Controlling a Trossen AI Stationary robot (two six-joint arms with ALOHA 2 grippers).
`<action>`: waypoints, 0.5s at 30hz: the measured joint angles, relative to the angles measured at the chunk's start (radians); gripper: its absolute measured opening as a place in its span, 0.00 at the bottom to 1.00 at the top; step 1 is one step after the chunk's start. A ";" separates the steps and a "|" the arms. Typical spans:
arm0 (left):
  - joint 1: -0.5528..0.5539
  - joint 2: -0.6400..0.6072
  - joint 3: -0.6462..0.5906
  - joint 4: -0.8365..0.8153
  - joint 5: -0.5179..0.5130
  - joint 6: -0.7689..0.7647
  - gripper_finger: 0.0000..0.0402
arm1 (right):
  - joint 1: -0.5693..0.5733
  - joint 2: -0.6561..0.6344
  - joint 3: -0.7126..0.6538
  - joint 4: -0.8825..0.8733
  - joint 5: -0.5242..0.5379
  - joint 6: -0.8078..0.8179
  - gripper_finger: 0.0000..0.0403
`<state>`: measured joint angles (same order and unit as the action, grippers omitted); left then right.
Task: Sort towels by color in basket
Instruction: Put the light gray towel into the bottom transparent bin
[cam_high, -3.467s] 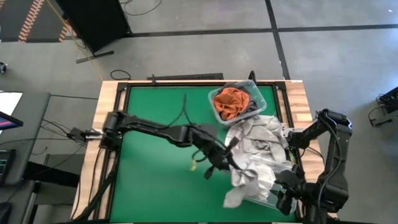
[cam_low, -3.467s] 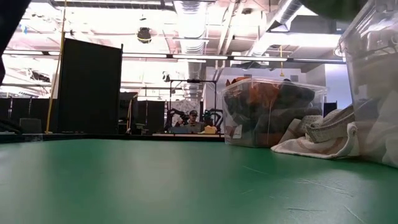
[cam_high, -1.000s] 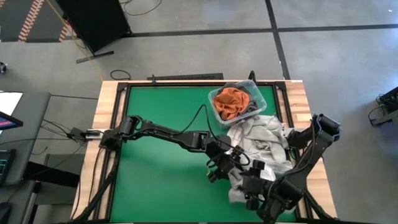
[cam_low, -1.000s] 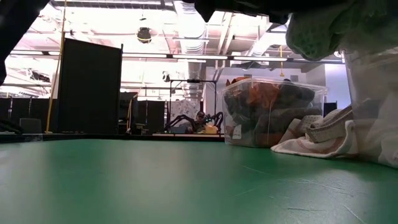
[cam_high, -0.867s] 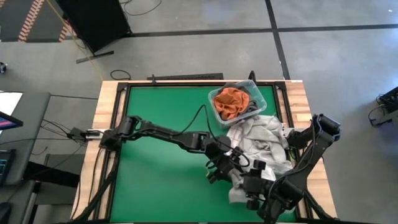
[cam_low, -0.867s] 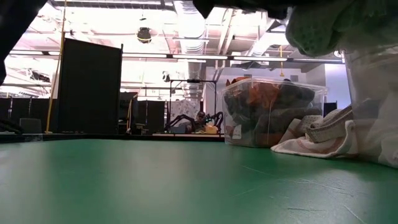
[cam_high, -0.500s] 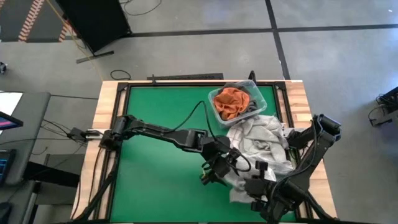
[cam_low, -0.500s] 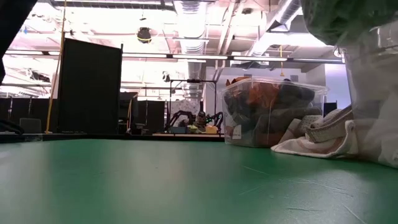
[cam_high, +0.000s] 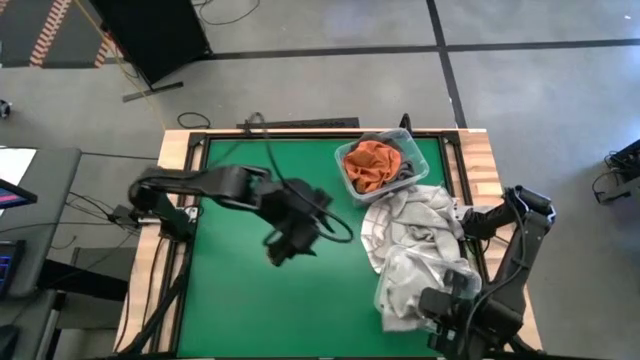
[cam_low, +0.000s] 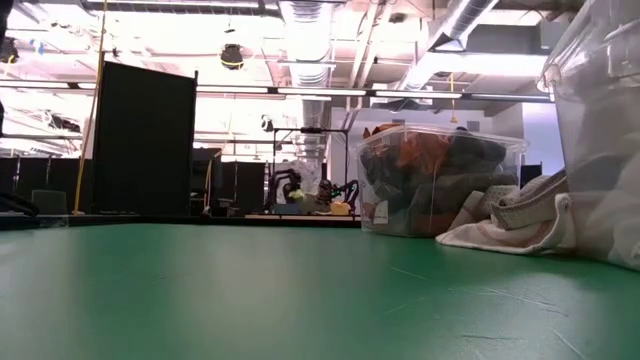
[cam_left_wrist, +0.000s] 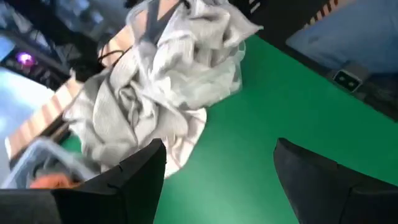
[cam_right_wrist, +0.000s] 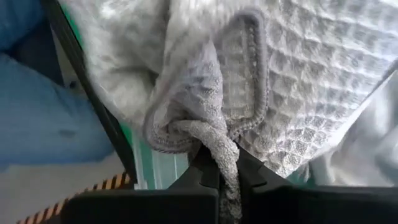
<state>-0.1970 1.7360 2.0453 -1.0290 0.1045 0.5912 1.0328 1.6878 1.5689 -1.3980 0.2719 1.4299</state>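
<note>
A heap of pale grey and white towels (cam_high: 418, 245) lies at the table's right, draped over a clear bin (cam_low: 600, 120) with one end on the green mat (cam_low: 505, 215). A rust orange towel (cam_high: 368, 165) and a dark one sit in a second clear bin (cam_high: 398, 140) at the far right. My right gripper (cam_high: 432, 300) is at the heap's near end, shut on a pale grey waffle-weave towel (cam_right_wrist: 298, 81). My left gripper (cam_high: 285, 245) hangs open over the mat's middle, left of the heap (cam_left_wrist: 161, 81), with nothing between its fingers (cam_left_wrist: 143, 180). My right gripper pinches a bunched, hemmed edge of the waffle-weave towel (cam_right_wrist: 219, 144) between its two fingers, where the cloth is folded into several layers. The rest of the towel spreads away from the fingers over the heap, slack.
Bare green mat (cam_high: 240, 300) covers the table's left half and near side. A black rail and wooden border (cam_high: 478, 160) edge the table at the right. Beyond the far edge, the low view shows a black panel (cam_low: 145, 135) and people at a distant bench.
My left gripper has drawn back from the heap toward the table's left and far side, with nothing in its fingers. The cloth that hung high in the low view is gone from there; the heap's near end now lies gathered by my right gripper, which shifted slightly right.
</note>
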 joint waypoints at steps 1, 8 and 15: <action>0.000 -0.021 0.000 -0.026 -0.004 -0.020 0.71 | -0.002 0.000 -0.009 0.006 -0.030 0.015 0.07; 0.000 -0.093 -0.049 -0.193 -0.065 -0.147 0.71 | -0.049 0.000 -0.133 0.082 -0.258 0.039 0.07; 0.000 -0.114 -0.185 -0.217 -0.092 -0.184 0.71 | -0.102 0.000 -0.281 0.183 -0.418 -0.008 0.08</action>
<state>-0.1970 1.6218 1.8598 -1.2457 0.0122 0.4072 0.9306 1.6878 1.2879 -1.2150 -0.1459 1.4216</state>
